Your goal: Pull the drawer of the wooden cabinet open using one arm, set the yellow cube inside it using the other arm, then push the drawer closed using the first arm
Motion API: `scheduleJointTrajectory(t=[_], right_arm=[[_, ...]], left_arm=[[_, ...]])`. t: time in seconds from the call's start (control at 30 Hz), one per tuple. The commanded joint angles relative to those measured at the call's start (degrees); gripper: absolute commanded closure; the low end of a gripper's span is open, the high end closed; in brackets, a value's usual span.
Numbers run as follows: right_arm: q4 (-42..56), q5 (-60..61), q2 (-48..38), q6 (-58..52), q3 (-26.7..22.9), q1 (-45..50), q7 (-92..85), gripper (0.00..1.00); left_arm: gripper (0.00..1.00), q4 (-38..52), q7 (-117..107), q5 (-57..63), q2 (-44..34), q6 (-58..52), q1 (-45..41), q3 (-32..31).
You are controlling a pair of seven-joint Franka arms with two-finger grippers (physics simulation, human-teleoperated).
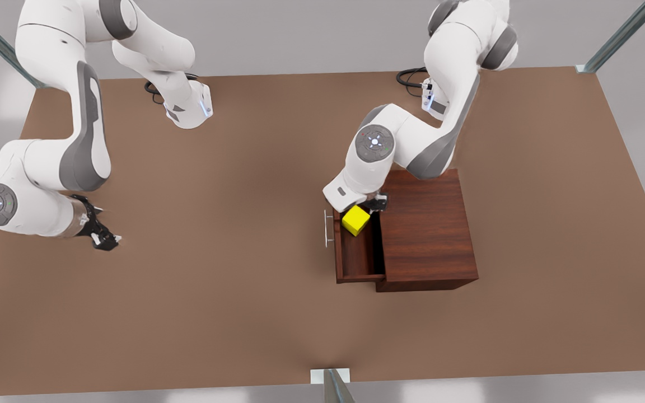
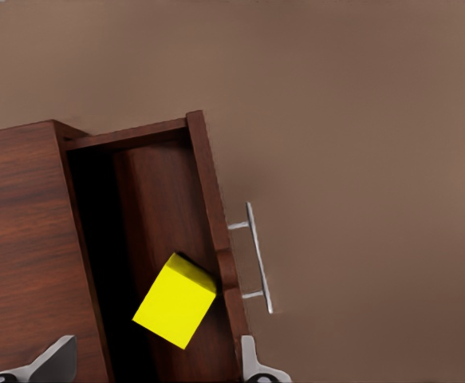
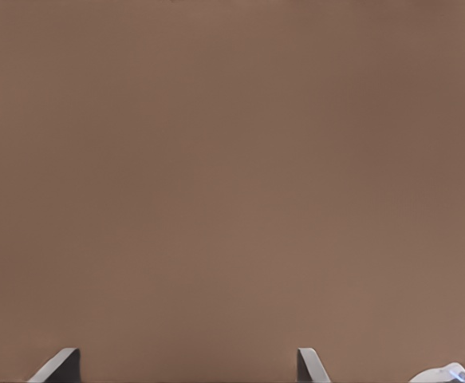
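Note:
The wooden cabinet (image 1: 426, 224) stands right of centre in the front view, and its drawer (image 1: 356, 257) is pulled out towards the front view's left, silver handle (image 1: 328, 228) leading. The yellow cube (image 1: 356, 220) sits tilted within the drawer's far end, also seen as the cube (image 2: 176, 299) in the open drawer (image 2: 156, 199). My left gripper (image 1: 377, 204) hovers just above it, open; its fingertips (image 2: 57, 359) stand wide apart and clear of the cube. My right gripper (image 1: 104, 238) waits open over bare table at the front view's left.
The brown table (image 1: 233, 280) spreads wide around the cabinet. Both arm bases stand at the far edge. A metal post (image 1: 333, 386) rises at the near edge, and frame bars cross the far corners.

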Motion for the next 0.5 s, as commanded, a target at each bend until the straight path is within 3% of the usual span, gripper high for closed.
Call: scheduleJointTrajectory(t=[0.0,0.17,0.47], right_arm=[[0.0,-2.3,0.4,0.3,0.0,0.1,-53.3,0.00],[0.0,-1.7,1.3,0.4,0.0,0.0,-53.5,0.00],[0.0,-1.8,1.7,0.4,0.0,0.1,-52.8,0.00]], left_arm=[[0.00,2.2,-50.1,5.7,3.6,10.6,-4.8,0.1],[0.00,7.7,-55.7,9.6,14.2,24.8,-10.0,0.9],[0.00,7.7,-51.4,9.6,17.8,27.7,-8.1,3.9]])
